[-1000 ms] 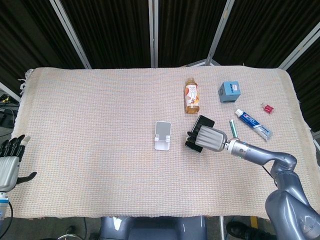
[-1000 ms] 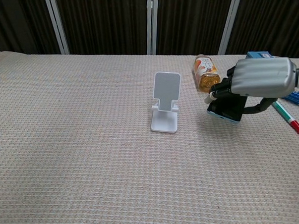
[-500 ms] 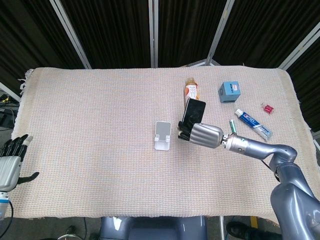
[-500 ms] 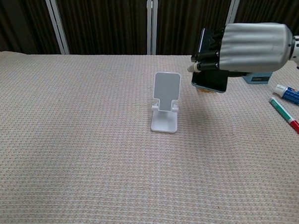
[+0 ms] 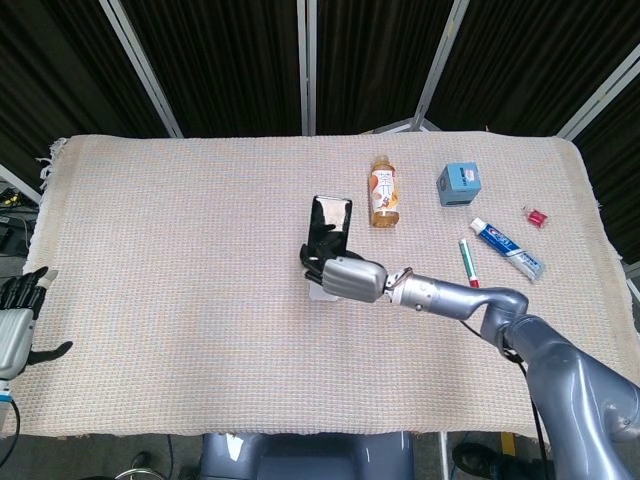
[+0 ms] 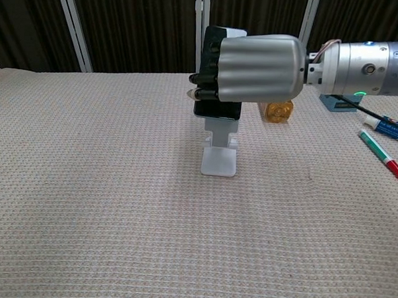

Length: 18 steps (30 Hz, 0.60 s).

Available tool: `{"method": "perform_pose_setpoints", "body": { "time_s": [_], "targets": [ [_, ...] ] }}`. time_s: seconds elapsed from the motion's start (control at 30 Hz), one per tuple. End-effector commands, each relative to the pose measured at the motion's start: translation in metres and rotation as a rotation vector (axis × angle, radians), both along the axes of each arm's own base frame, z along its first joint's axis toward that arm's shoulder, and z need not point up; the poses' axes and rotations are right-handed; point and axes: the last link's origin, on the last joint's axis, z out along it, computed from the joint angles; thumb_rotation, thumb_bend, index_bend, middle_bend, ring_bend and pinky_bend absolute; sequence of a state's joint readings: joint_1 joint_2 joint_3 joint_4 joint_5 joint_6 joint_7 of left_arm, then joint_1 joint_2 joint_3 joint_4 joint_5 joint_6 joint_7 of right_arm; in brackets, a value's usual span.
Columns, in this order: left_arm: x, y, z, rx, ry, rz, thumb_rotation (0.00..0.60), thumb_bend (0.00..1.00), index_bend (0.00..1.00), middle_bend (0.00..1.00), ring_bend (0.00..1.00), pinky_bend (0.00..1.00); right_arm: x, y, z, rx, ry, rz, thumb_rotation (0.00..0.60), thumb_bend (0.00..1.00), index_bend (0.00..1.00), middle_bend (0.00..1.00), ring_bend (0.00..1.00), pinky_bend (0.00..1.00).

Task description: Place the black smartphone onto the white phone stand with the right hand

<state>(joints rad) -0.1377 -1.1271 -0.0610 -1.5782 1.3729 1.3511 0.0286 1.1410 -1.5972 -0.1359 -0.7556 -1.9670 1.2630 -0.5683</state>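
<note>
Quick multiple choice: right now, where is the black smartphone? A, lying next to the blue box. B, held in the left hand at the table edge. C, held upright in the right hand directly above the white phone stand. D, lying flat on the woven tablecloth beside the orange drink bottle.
C: the right hand grips the black smartphone upright directly above the white phone stand; the left hand holds nothing.

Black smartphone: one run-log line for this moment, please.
right hand: grips black smartphone above white phone stand | seated: unclear | left hand: idle, table edge
</note>
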Motion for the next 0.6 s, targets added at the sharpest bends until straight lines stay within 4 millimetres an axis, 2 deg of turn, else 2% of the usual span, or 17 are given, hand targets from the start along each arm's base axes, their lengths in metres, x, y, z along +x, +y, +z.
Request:
{"method": "perform_pose_setpoints", "body": {
  "time_s": [0.03,0.6],
  "targets": [
    [-0.002,0.0,0.002,0.001,-0.003,0.005,0.6,0.0,0.0,0.0,0.0,0.0,0.019,0.002,-0.017,-0.062,0.061,0.012,0.6,0.28,0.58,0.58,0.56,0.52],
    [-0.004,0.001,0.004,0.004,-0.01,0.011,0.6,0.0,0.0,0.0,0.0,0.0,0.009,0.007,-0.04,-0.119,0.13,-0.02,0.6,0.28,0.58,0.57,0.56,0.52]
  ]
}}
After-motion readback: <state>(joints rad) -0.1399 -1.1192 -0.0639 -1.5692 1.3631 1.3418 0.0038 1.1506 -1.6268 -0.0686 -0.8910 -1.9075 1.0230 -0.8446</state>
